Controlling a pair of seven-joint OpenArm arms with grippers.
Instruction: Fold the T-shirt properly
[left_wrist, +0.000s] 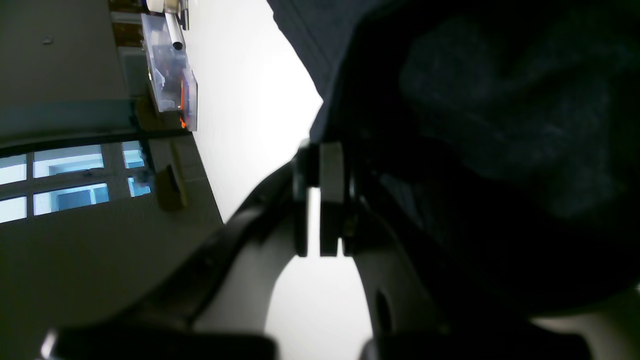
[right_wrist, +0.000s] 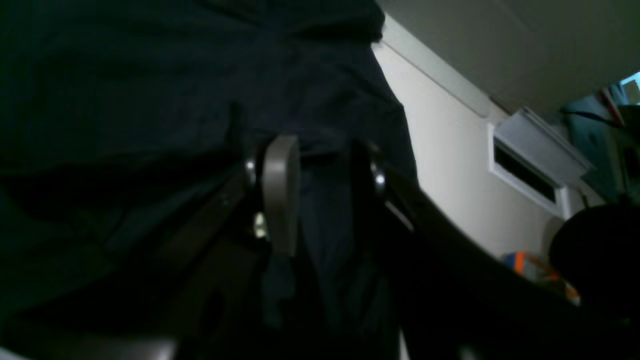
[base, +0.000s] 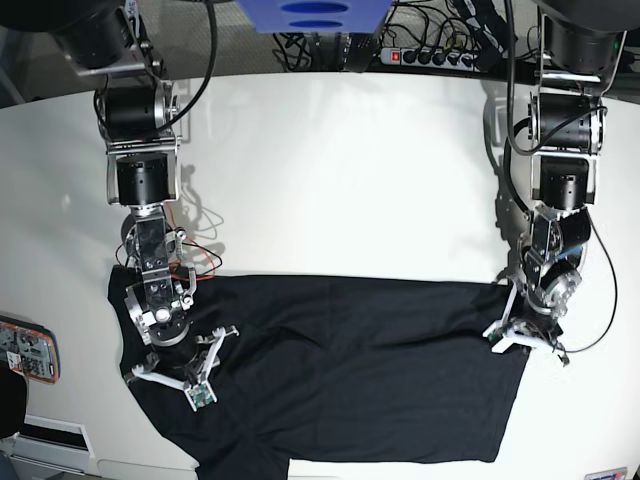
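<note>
The black T-shirt (base: 350, 370) lies spread flat across the front of the white table (base: 330, 170). My left gripper (base: 505, 342) sits at the shirt's right edge, on the right of the base view. In the left wrist view the left gripper (left_wrist: 320, 150) is shut, its tips meeting the T-shirt (left_wrist: 500, 100) hem, with dark fabric draped beside one finger. My right gripper (base: 185, 365) hovers above the shirt's left part. In the right wrist view the right gripper (right_wrist: 322, 150) stands open, and a fold of the T-shirt (right_wrist: 150, 75) runs between its pads.
A clear and orange device (base: 25, 348) lies at the table's left edge, also seen as a clear box (left_wrist: 172, 75). A power strip (base: 430, 55) and cables sit behind the table. Red wires (base: 195, 262) hang by the right arm. The table's front edge curves close under the shirt.
</note>
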